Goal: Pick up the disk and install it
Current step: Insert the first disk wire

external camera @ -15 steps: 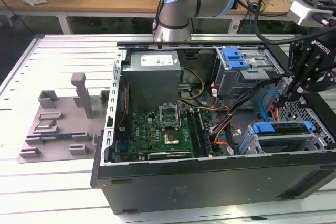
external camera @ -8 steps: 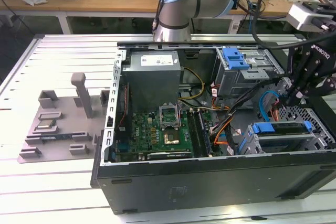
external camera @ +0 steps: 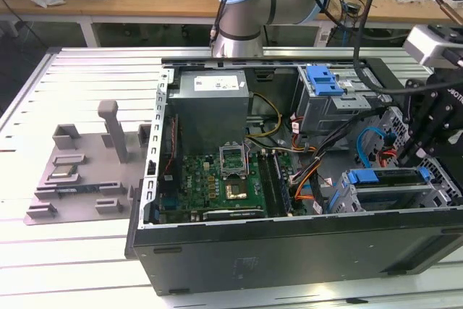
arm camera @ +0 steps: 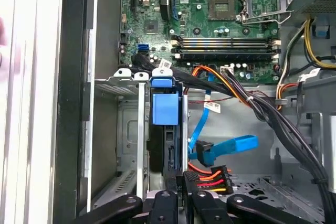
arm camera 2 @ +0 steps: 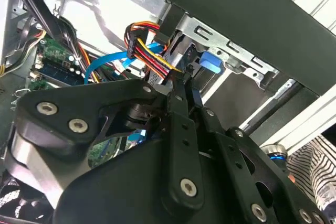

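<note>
Disk (external camera: pixel 391 178) is seen standing on edge in the metal drive cage (external camera: pixel 346 204) at the exterior view's right, inside the open computer case (external camera: pixel 289 251). It looks already slid into its slot. Its blue bracket (arm camera: pixel 165 108) is seen end-on in the first wrist view, with the slim drive edge behind it.

The gripper (arm camera 2: pixel 182 81) is held just beside that bracket, close to the bundle of red, yellow and black power wires (arm camera 2: pixel 149 51). Its tips appear drawn together, and the connector of those wires is pinched between them.

The drive is judged stiff, fairly heavy for its size and sensitive to knocks. The metal faces are likely slick, so the plastic bracket ends would be the safer places to take hold, not the label face or the connector edge.

Room is tight. The cage walls press close on both sides, a blue data cable (arm camera: pixel 226 148) loops just beside the slot, and the dark cable bundle (arm camera: pixel 273 116) crosses near it. The motherboard (external camera: pixel 217 179) lies well apart, and open space is found only above the case.
</note>
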You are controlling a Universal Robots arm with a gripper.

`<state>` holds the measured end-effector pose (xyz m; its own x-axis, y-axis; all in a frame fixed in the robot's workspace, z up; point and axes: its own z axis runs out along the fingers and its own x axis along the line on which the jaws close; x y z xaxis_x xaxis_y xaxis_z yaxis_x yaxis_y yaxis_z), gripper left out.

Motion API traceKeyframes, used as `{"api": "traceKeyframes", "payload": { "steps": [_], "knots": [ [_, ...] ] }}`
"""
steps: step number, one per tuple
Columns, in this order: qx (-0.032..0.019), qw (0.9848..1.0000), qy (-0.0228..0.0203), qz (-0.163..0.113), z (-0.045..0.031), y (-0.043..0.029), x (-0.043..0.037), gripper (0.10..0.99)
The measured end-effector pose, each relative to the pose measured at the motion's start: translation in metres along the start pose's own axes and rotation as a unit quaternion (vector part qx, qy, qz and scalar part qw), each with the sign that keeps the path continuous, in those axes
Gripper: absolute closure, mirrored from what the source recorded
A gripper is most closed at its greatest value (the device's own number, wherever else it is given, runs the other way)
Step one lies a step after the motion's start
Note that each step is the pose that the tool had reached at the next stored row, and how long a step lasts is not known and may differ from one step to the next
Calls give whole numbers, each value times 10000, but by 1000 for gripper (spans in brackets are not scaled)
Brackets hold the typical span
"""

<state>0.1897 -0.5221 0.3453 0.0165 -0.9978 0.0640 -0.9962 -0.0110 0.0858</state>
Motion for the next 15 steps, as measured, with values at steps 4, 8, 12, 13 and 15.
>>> {"api": "traceKeyframes", "payload": {
  "steps": [4, 8, 12, 13, 15],
  "knots": [
    [0, 10000, 2, 0, 32, 3, 29, 918],
    [0, 10000, -5, 0, 46, 3, 10, 918],
    [0, 10000, -6, 0, 75, 11, 25, 918],
    [0, 10000, -6, 0, 84, 12, 28, 918],
    [0, 10000, -3, -1, 100, 13, 29, 918]
  ]
}}
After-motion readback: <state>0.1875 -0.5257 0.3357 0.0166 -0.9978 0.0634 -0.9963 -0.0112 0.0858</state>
